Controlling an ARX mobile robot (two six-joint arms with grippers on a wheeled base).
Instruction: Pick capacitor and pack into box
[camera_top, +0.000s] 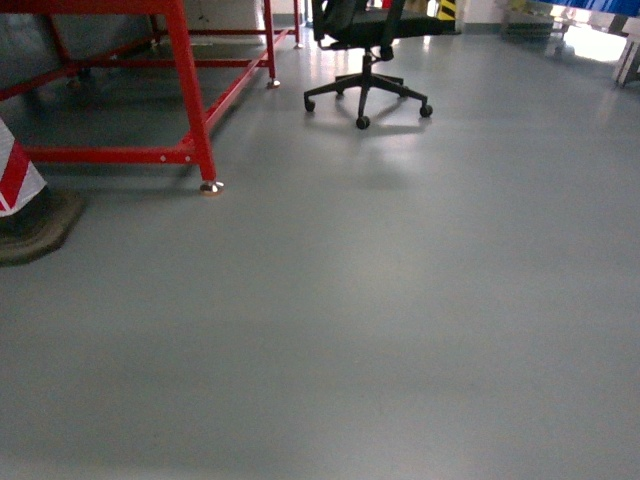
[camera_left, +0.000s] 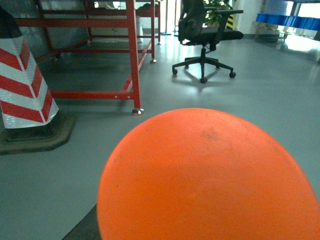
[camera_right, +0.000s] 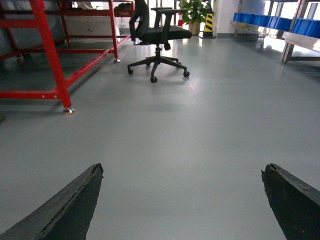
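Pretty dim overall, light pouring in from the far right behind the office chair (camera_top: 366, 60), blowing out that corner. Glossy floor (camera_top: 380, 300) catches soft glare just past the chair. Head view looks slightly soft.

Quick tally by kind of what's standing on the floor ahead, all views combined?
Red metal frame: 1
Black office chair: 1
Red-and-white striped bollard: 1
Potted plant: 1
Total: 4
Capacitor: 1 in view, held in the left gripper; box: 0 in view.
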